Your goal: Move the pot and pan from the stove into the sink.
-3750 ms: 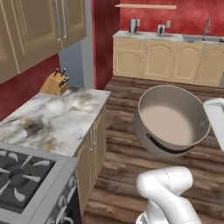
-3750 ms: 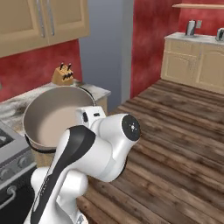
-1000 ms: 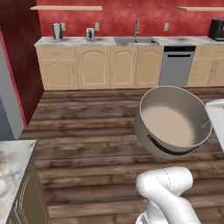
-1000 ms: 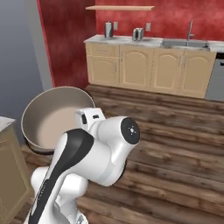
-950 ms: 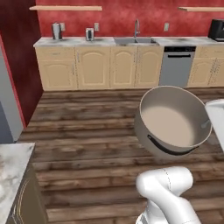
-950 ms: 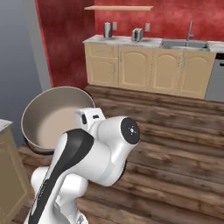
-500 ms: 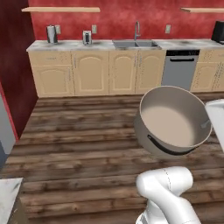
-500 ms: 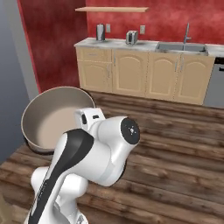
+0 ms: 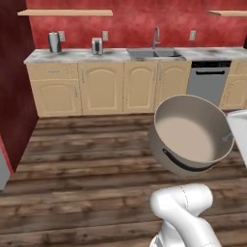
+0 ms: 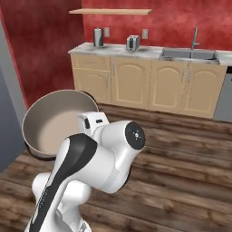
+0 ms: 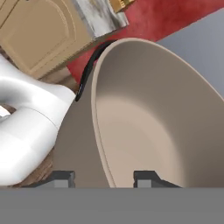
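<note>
The gripper point(image 11: 103, 178) is closed on the rim of the pot point(image 9: 190, 134): in the hand view one dark finger tip point(image 11: 61, 178) stands against the outer wall and the other against the inner wall, with the rim edge running up between them. The pot is held in the air above the wooden floor point(image 9: 87, 169), roughly upright so that its open mouth faces up; no lid is on it, and the pale brownish-grey interior is bare. A thin dark band point(image 9: 181, 161) curves along the lower outside wall. In the right base view the pot point(image 10: 56, 122) sits to the left of the white arm point(image 10: 102, 158), partly hidden behind it. The sink point(image 9: 154, 53) is set in the marbled countertop point(image 9: 72, 55) along the far red wall, above beige cabinets point(image 9: 103, 87), with its curved faucet point(image 9: 155, 36) at the back; it is well apart from the pot. A grey dishwasher point(image 9: 207, 79) stands just to the right of the sink cabinet. A metal canister point(image 9: 54, 42) and a toaster point(image 9: 97, 46) rest on the countertop to the left of the sink.
</note>
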